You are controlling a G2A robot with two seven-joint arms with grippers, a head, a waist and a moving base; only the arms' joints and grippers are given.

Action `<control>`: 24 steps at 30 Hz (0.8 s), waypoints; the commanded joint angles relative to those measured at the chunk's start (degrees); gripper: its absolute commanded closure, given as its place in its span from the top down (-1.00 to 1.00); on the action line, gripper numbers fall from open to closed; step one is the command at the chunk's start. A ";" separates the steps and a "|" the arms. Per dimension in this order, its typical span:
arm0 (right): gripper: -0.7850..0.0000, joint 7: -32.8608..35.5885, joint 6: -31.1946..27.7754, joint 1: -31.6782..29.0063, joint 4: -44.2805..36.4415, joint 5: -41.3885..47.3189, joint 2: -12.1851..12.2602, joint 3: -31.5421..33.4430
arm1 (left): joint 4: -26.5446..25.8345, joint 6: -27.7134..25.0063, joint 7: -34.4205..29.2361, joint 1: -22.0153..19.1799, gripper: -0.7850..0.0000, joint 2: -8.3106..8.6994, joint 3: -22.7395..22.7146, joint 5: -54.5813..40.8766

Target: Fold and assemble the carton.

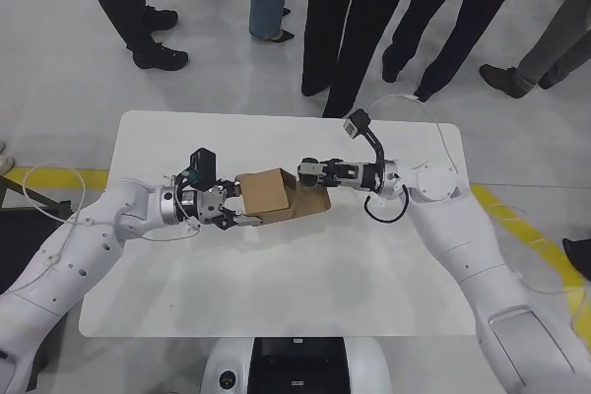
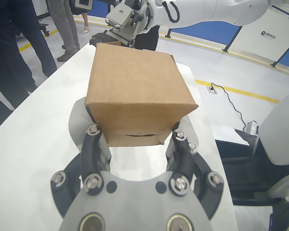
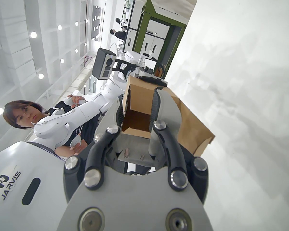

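Left gripper [image 2: 132, 118]: the jaws are spread wide and pressed onto the carton's near end, one finger laid against each side wall.
Near end [image 2: 134, 143]: seen between the left jaws, folded shut, with a tuck slit [image 2: 138, 135] across it. This is judged to be the stiffest part, since several layers are doubled there.
Carton [image 2: 134, 82]: carried lengthways from the left jaws towards the right jaws, over the table [image 2: 33, 150]. It is held well clear of the table.
Weight: judged very light, as an open, hollow interior is seen in the right wrist view.
Panels: thin brown board, taken to be stiff along its flats and weak at its creases. The matte face is not expected to slip.
Far end: left open, with a loose flap [image 3: 195, 133] lying just outside the right jaws.
Right gripper [image 3: 139, 97]: the jaws are drawn narrow about part of the open mouth, but no wall is pinched between them.
Best hold: near corners and folded edges, where the board is braced.
Caution: a squeeze across the open mouth is likely to buckle the walls, so light pressure is advised there.
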 commanded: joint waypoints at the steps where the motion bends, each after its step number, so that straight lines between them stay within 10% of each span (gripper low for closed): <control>1: -0.48 0.75 0.38 0.20 -0.08 0.08 -0.11 -0.43 | 0.16 0.00 -0.12 0.05 0.36 -0.09 -0.09 -0.16; 24: -0.34 2.10 0.84 -1.00 -1.37 0.32 1.46 4.14 | -0.07 0.00 -0.32 1.27 0.41 -0.65 -1.96 0.11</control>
